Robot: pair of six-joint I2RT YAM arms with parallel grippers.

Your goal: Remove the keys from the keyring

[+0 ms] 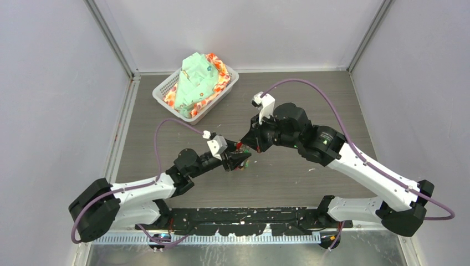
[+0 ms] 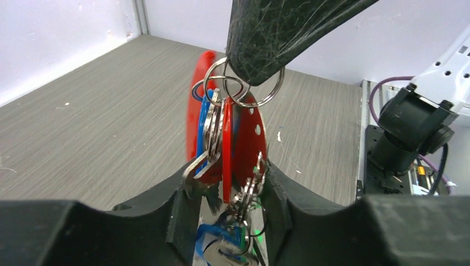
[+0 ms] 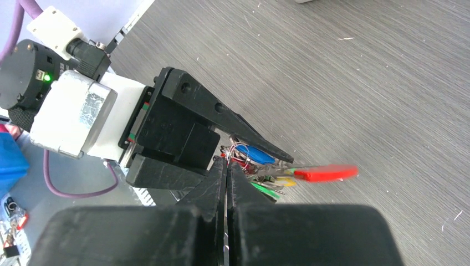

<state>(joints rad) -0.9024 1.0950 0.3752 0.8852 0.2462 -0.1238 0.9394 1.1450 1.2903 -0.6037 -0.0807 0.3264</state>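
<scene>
Thin silvery metal keyring (image 2: 244, 91) pinched by closed right gripper (image 3: 226, 166) at 12 o'clock; left gripper (image 2: 227, 191) is closing on silvery colour-tagged keys (image 2: 212, 130) at 6 o'clock; hard tugging could slip that slim pinch.

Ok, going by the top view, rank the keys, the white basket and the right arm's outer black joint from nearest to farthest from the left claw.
1. The keys: between the left claw's closing fingers, mid-table.
2. The white basket: behind the claw, at the table's far left.
3. The right arm's outer black joint: far right, by the near edge.
</scene>
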